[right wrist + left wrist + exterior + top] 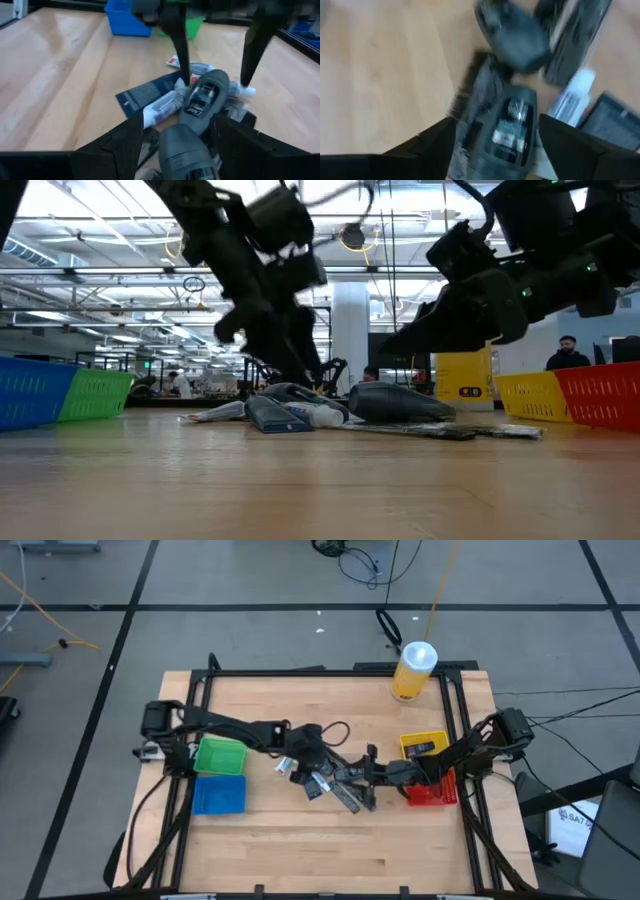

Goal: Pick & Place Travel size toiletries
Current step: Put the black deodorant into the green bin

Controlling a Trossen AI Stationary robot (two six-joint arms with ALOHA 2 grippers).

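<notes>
The toiletries lie in a pile at the table's middle (335,788). It holds two dark grey bottles, white-and-blue tubes (162,106), a dark blue flat packet (145,94) and dark flat packets. My left gripper (215,82) comes down from above, open. Its fingers stand on either side of one labelled grey bottle (512,130), which lies flat. My right gripper (175,131) reaches in low from the table's right, open. The second grey bottle (185,152) lies between its fingers. I cannot tell whether either gripper touches its bottle.
A green bin (220,754) and a blue bin (218,794) stand left of the pile. A yellow bin (424,745) and a red bin (436,792) stand to its right, under the right arm. A big yellow bottle (413,670) stands at the far edge. Bare wood lies toward the near edge.
</notes>
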